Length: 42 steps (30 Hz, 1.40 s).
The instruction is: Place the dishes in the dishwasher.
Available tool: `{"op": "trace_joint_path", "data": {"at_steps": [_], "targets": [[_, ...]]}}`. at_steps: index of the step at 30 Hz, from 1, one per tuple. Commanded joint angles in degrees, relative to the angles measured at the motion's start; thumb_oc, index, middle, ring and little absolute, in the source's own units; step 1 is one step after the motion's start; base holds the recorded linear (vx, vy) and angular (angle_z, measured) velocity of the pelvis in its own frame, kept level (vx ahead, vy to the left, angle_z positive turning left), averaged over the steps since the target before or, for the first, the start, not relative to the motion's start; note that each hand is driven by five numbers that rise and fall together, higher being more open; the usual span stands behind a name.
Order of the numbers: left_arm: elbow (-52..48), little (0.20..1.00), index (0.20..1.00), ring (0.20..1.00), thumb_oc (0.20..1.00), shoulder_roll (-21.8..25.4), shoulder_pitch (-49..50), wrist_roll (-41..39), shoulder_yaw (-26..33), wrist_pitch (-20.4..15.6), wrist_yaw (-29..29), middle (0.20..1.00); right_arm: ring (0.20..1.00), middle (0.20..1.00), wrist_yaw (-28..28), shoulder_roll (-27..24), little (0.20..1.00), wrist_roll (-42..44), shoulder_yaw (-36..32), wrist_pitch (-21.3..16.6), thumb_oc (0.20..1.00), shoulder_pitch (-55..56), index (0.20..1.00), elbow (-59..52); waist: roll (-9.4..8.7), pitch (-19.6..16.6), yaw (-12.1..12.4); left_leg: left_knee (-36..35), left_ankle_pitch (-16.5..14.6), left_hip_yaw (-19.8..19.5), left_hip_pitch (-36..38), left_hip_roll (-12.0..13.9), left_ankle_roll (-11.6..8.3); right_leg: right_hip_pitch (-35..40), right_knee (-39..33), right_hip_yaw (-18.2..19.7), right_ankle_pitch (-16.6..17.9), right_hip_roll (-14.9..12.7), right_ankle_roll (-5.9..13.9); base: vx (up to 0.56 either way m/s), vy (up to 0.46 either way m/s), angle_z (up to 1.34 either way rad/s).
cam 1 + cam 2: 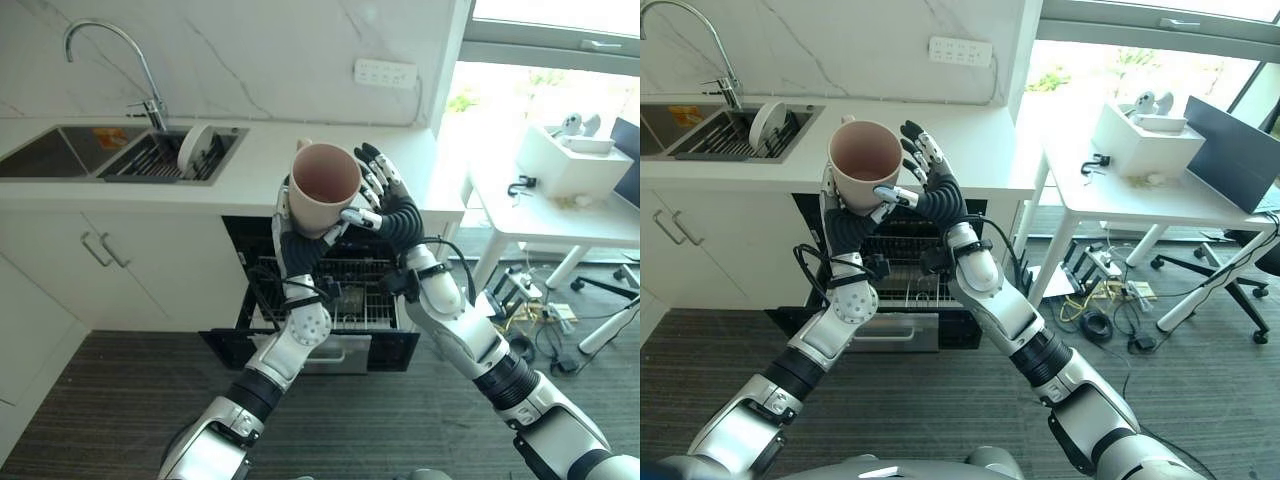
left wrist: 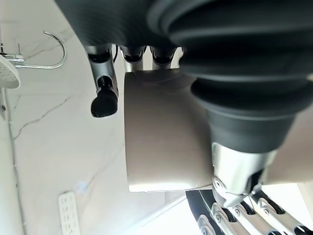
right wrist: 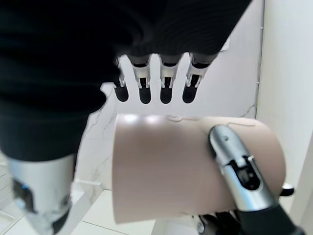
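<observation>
You have the mug (image 1: 323,186) raised above the open dishwasher (image 1: 330,300), mouth tipped toward the camera. Your left hand (image 1: 292,235) wraps its wall from below; your right hand (image 1: 381,196) rests straight fingers beside it, thumb clear of the wall. It looks like glazed ceramic: stiff, smooth, likely slippery and breakable. Keep hold around the body, not the rim.

Left and right eye views: head camera, looking down over the counter (image 1: 250,160), both sharing the sink (image 1: 120,152) and open dishwasher (image 1: 902,290). Wrist views: each from its own wrist, very close, along the fingers, both facing the mug (image 2: 161,132) and marble wall (image 2: 58,147).
</observation>
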Motion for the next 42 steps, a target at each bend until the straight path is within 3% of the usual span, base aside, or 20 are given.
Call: {"op": "trace_joint_path", "data": {"at_steps": [1, 10, 42], "targets": [[2.90, 0.200, 0.200, 0.200, 0.200, -1.54, -6.50, 3.37, -0.72, -1.84, 4.34, 0.200, 1.000, 1.000, -0.87, 1.18, 1.000, 1.24, -1.08, -0.34, 1.000, -2.77, 1.000, -2.90, -0.44, -0.22, 0.80, 2.94, -5.76, -2.43, 0.42, 0.77, -1.40, 1.75, -2.07, -1.69, 2.29, -3.61, 5.30, 0.00, 0.002, 0.05], [6.71, 0.200, 0.200, 0.200, 0.200, -3.56, -7.50, 4.47, -1.24, -1.97, 6.40, 0.200, 1.000, 1.000, -3.10, 4.61, 1.000, 0.34, 0.79, 1.25, 1.000, -4.83, 1.000, -0.18, -0.52, -0.23, 1.36, 2.94, -5.77, -2.98, 0.48, 0.67, -1.37, 1.99, -2.07, -1.84, 2.05, -3.62, 5.12, 0.00, -0.001, 0.02], [7.65, 0.200, 0.200, 0.200, 0.200, -4.99, -7.19, 4.05, -6.40, -2.61, 4.91, 0.200, 1.000, 1.000, -6.16, 6.13, 1.000, -5.14, 2.92, 3.26, 1.000, -9.83, 1.000, 5.05, -0.91, 1.64, 2.81, 2.94, -5.86, -3.87, -0.04, 0.11, -1.10, 1.85, -2.07, -2.46, 2.23, -4.02, 4.99, 0.00, -0.001, 0.01]]}}
